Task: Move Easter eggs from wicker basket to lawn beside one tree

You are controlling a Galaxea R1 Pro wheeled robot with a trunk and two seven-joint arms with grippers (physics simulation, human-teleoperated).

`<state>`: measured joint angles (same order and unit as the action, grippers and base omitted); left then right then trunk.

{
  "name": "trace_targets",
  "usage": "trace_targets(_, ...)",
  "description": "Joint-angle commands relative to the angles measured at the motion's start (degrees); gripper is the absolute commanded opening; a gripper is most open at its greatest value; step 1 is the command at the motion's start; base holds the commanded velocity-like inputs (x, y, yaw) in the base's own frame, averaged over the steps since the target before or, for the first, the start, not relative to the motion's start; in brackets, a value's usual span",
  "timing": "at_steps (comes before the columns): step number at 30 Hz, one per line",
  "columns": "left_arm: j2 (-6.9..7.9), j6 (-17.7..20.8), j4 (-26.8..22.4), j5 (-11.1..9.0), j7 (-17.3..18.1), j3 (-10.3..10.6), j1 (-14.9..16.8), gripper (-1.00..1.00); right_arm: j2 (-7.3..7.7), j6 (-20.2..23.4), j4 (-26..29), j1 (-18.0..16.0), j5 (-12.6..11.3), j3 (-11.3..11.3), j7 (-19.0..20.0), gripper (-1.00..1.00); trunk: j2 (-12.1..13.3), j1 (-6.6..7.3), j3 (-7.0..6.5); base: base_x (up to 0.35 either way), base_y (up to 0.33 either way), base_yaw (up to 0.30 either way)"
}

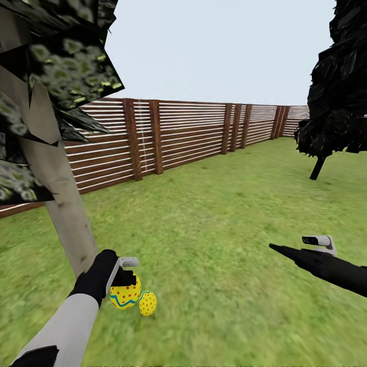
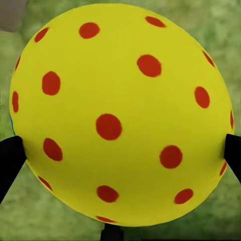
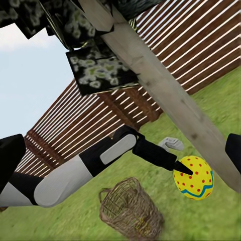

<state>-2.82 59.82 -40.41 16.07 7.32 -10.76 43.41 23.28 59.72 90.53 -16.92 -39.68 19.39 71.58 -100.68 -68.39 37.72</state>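
The egg in the left gripper [image 1: 127, 285] is bright yellow, scattered with round red dots, and carries a blue zigzag band [image 1: 124, 302] around its lower half. In the left wrist view this held egg [image 2: 120, 115] shows its dotted end, with a black fingertip [image 2: 10, 160] pressed against each side, so the jaws are clamped on it. It hangs low over the lawn [image 1: 219, 214], close to the base of the tree [image 1: 63, 204].

Just beside it a second egg [image 1: 148, 303] lies on the grass; it is smaller in view, yellow with red dots, and a blue-green band shows near its top. Two eggs can be counted in the head view.

The tree has a pale grey-brown trunk and blocky dark green-and-cream foliage. In the right wrist view the wicker basket [image 3: 131, 208], brown and woven with a small loop handle at the rim, stands on the grass near the left arm; its inside cannot be made out.

The right gripper [image 1: 278, 248] hovers over bare grass, well apart from the eggs; its fingers are wide open, holding nothing.

A brown slatted fence [image 1: 188, 127] bounds the garden, and one all-black tree [image 1: 336, 86] stands further off.
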Motion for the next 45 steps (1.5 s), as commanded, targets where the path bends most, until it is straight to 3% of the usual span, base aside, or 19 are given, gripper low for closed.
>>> trace_targets(1, -0.05, -0.1, -0.1, 0.6, 0.5, -0.3, 0.1, -1.0, 0.01, 0.3, 0.0, 0.0, 0.0, 0.0, 0.1, 1.0, -0.4, -0.22, 0.26, 0.0, 0.0, 0.0)
trace_targets(16, 0.1, -2.3, -0.1, 0.6, 0.5, -0.3, 0.0, -1.0, -0.03, 0.3, -0.1, 0.0, -0.1, 0.0, 0.2, 1.0, -6.5, -3.52, 2.99, 0.0, 0.0, 0.009)
trace_targets(38, 0.01, -3.9, -0.5, 0.5, 0.6, -0.3, -0.1, -1.0, -0.08, 0.3, -0.1, 0.0, -0.1, -0.1, 0.3, 1.0, -15.3, -8.35, 6.94, 0.0, 0.0, 0.247)
trace_targets(45, -0.06, -4.9, -0.1, 0.5, 0.5, -0.3, -0.1, -1.0, -0.04, 0.3, -0.2, 0.0, -0.1, 0.0, 0.3, 1.0, -18.1, -9.88, 8.2, 0.0, 0.0, 0.049)
